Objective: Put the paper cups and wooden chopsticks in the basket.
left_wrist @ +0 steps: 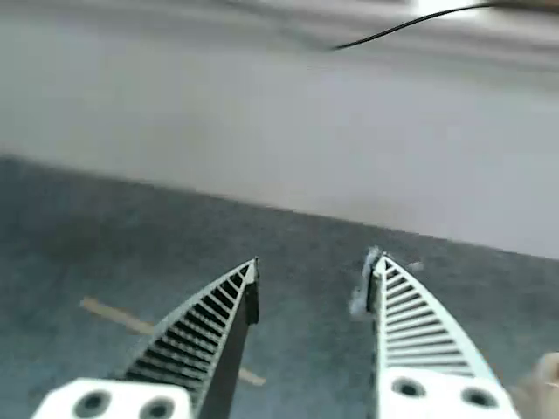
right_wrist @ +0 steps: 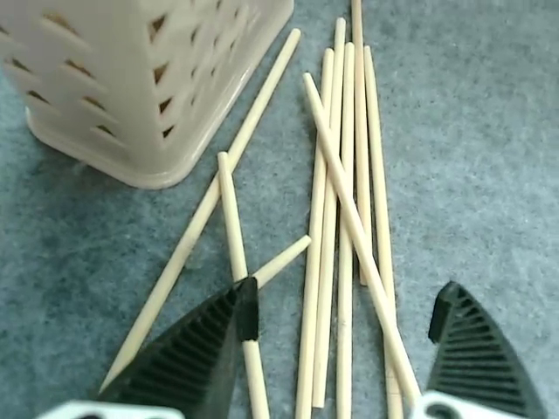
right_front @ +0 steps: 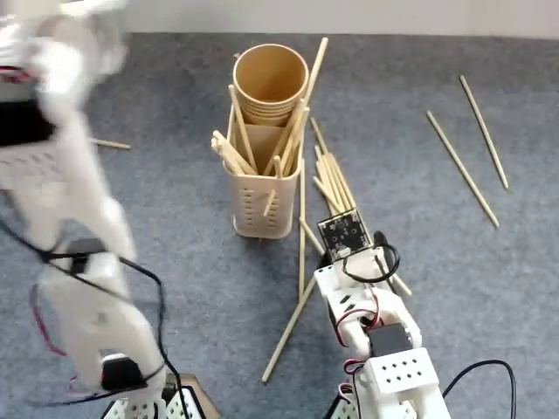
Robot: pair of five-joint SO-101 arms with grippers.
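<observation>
- The right gripper point(right_wrist: 347, 301) hangs low over the grey carpet point(right_front: 489, 288). Its jaws are spread wide and hold nothing. A bundle of wooden chopsticks point(right_wrist: 336, 175) lies flat on the carpet between and beneath the two tips.
- The left gripper point(left_wrist: 315, 262) is raised off the carpet and faces the pale wall point(left_wrist: 262, 131), its jaws likewise apart and empty. A single chopstick point(left_wrist: 113, 316) lies on the carpet below it.
- The basket point(right_front: 262, 201) stands upright about mid-carpet, nearer the far edge. Stacked paper cups point(right_front: 269, 83) sit in its far end, and several chopsticks poke out of the top.
- The bundle lies just beside the basket's right side. From there one long stick point(right_front: 288, 327) runs toward the near edge.
- Two more sticks point(right_front: 463, 170) lie well apart from the rest, toward the far right corner, with open carpet all around them.
</observation>
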